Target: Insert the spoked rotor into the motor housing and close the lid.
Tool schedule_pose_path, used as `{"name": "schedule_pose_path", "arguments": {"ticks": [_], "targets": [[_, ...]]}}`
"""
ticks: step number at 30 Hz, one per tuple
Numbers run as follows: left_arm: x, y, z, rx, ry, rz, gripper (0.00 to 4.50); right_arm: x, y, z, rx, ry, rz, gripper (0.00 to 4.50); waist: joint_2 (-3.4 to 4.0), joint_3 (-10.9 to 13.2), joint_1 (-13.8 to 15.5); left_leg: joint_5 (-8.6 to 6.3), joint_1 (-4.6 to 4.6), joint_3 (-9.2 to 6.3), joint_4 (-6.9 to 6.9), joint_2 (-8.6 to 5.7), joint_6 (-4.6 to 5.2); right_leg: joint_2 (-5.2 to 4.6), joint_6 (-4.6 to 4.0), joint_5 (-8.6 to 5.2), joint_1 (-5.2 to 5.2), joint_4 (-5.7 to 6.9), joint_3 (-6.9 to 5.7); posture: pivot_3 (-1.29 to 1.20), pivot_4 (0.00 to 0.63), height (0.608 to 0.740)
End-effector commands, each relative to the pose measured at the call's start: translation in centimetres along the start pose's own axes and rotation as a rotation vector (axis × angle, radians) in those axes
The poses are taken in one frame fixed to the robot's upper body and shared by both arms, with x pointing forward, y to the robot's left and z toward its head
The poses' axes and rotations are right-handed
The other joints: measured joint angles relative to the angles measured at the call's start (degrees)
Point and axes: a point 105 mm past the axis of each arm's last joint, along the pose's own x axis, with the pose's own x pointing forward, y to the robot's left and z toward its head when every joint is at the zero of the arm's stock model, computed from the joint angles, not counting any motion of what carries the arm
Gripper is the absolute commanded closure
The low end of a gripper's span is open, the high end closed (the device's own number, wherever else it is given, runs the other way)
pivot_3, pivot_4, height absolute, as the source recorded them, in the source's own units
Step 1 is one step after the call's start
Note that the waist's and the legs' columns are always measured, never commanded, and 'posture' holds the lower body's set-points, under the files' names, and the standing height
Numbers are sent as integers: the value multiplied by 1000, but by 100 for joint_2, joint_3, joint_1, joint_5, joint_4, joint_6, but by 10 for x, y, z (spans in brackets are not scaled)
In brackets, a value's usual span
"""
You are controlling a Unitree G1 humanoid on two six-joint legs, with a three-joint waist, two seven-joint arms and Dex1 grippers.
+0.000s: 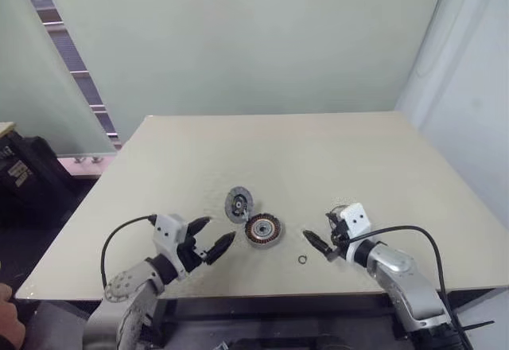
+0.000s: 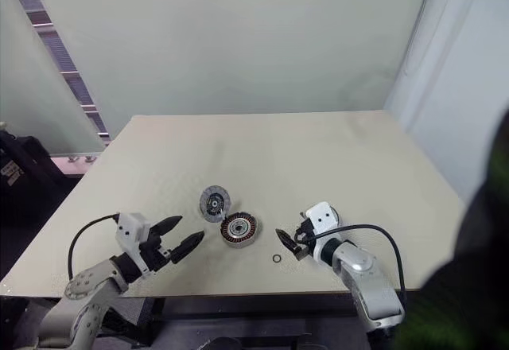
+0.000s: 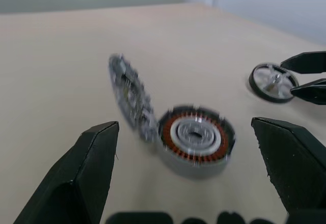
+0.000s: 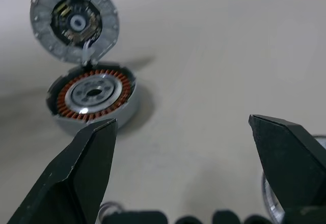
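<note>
Nearest, low in the head views: my left gripper [image 1: 213,239] at lower left, its two black fingers spread wide with nothing between them, tips aimed toward frame centre. My right gripper [image 1: 319,236] at lower right, jaws likewise wide apart and empty, aimed back toward centre. Between the two, close to the near edge of the table [image 1: 382,167]: one tiny black ring [image 1: 302,259], lying flat just beside the right fingertips, apart from them. Next, slightly farther in and a little left of centre: the motor housing [image 1: 263,229], a round silver puck lying flat, copper-orange windings ringing a pale hub with a dark bore, top uncovered. Joined at its far-left rim: the lid [image 1: 238,204], a grey disc with a studded rim and dark inner parts, standing tilted up and open; the right wrist view shows a small link at the point where it meets the housing. By my right hand: the spoked rotor [image 3: 273,82], a dark-rimmed silver wheel lying on the table; in the left wrist view it sits just at the right gripper's fingertips, contact uncertain. Beyond: bare beige tabletop to the far edge, then a pale green wall [image 1: 238,40].
</note>
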Motion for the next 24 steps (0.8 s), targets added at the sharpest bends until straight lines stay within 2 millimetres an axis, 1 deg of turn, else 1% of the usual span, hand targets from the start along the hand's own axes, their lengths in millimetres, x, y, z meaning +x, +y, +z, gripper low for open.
{"name": "schedule_pose_path", "arguments": {"ticks": [1, 3, 7, 14, 18, 24], "targets": [[5, -2, 10, 29, -34, -21, 0, 0, -10, 16, -33, -54, -25, 7, 0, 0, -3, -1, 0, 1, -2, 0, 0, 2, 0, 0, -3, 0, 2, 0, 0, 740], [6, -2, 9, 30, -35, -20, 0, 1, -8, 16, -34, -52, -18, 7, 0, -1, 0, 3, 0, 1, -2, -1, 13, 12, 0, 0, -4, 0, 5, 0, 0, 740], [5, 0, 11, 28, -50, -2, 0, 3, -2, 18, -24, -60, 12, 7, -1, -1, 1, -10, 1, -3, -6, 3, 5, 37, 2, 3, -9, -1, 6, 0, 0, 740], [3, 1, 13, 31, -51, 1, 0, 3, 4, 23, -25, -44, 64, 7, 0, 0, 0, -10, 2, 2, -3, 3, 4, 39, -2, 0, -8, 0, 6, 0, 0, 740], [6, 0, 15, 34, -55, -15, 0, -1, 3, 21, -19, -16, 60, 7, 0, -1, 5, -10, 1, 0, 1, 5, 4, 38, -2, 0, -7, 0, 6, 0, 0, 740], [11, 0, 18, 43, -62, -35, 0, -4, -7, 21, 15, -24, 10, 7, -1, -1, 5, -10, 1, 0, -1, 3, 4, 38, -2, 0, -7, 0, 6, 0, 0, 740]]}}
